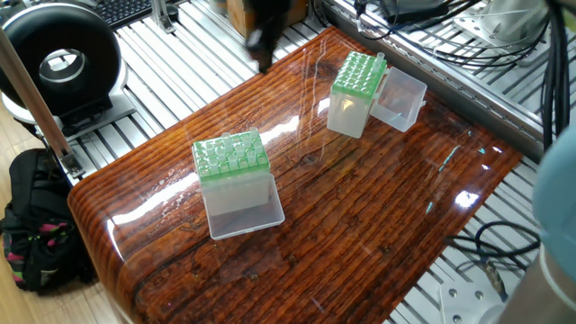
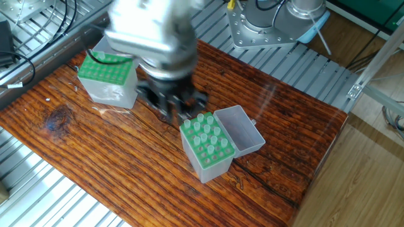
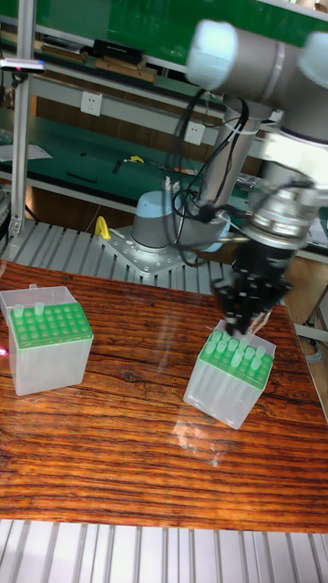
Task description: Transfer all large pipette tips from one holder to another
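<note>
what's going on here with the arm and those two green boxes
The gripper hangs, blurred by motion, just above the green-topped box that holds the large pipette tips. The other green-topped box stands apart at the far end of the table. The blur hides whether the gripper carries a tip.

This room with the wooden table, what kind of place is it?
Probably a robotics lab or workshop. A robot arm is bolted to a metal frame bench, loose cables lie about, and two green-topped boxes of lab pipette tips sit on the table.
</note>
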Motion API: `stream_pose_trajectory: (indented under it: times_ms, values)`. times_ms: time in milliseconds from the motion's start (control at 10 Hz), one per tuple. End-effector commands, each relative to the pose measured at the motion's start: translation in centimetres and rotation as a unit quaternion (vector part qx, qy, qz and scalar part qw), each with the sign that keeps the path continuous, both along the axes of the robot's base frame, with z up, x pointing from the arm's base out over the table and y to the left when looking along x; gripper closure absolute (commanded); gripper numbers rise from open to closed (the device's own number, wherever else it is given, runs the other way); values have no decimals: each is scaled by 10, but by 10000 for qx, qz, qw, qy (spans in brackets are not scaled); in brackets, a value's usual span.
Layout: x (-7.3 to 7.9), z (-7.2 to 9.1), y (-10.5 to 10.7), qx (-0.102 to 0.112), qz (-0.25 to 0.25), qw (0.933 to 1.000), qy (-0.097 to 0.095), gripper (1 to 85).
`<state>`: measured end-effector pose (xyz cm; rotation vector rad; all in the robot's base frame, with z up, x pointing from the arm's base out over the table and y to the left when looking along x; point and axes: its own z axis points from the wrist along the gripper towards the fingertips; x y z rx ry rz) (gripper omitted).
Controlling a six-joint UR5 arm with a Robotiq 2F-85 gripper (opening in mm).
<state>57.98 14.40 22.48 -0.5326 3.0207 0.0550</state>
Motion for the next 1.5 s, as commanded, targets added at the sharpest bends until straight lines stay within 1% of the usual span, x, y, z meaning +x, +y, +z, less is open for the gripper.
stream_pose_trajectory:
  times_ms: [0, 100, 300, 400, 600, 700, 900, 1100, 1300, 1400]
  values:
    - [0, 3, 22, -156, -197, 9997, 0, 633]
    - [-2, 3, 22, -172, 18, 9998, 34, 640]
    - [-3, 3, 28, -73, 532, 9985, 46, 627]
    - [-3, 3, 30, -60, 677, 9977, 31, 627]
    - [-2, 3, 25, -143, 638, 9979, 23, 623]
    - [-4, 3, 28, -74, 540, 9985, 53, 623]
    - [-4, -9, 52, 17, 375, 9993, -44, 623]
    - [-10, -16, 69, 15, 273, 9996, -101, 623]
    - [-14, -18, 70, -99, 242, 9996, -135, 623]
    - [-15, -19, 71, -88, 204, 9997, -126, 623]
